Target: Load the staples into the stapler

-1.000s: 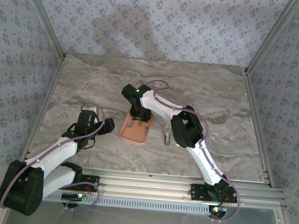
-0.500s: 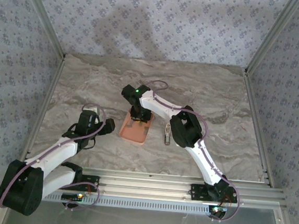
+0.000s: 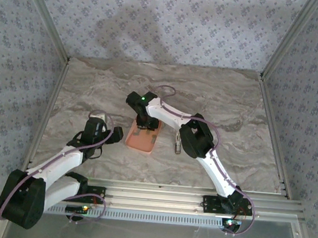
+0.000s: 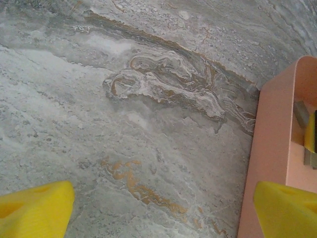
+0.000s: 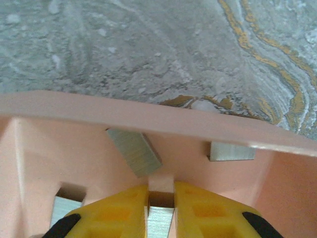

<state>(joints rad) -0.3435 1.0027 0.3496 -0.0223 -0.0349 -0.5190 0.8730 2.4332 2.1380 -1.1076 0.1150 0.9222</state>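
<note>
The fingers of the right gripper point(image 5: 161, 192) have just pressed together and now pinch one staple strip point(image 5: 160, 220) inside the tray point(image 5: 99, 111), so lifting can follow. The stapler point(image 3: 177, 143) lies on the surface just right of the tray. The fingers of the left gripper point(image 4: 161, 208) are spread.

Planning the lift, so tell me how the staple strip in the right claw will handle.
The staple strip in the right claw is a short flat metal bar: probably stiff and light. Its smooth grey faces look slippery, so it may twist or slide out.
</note>
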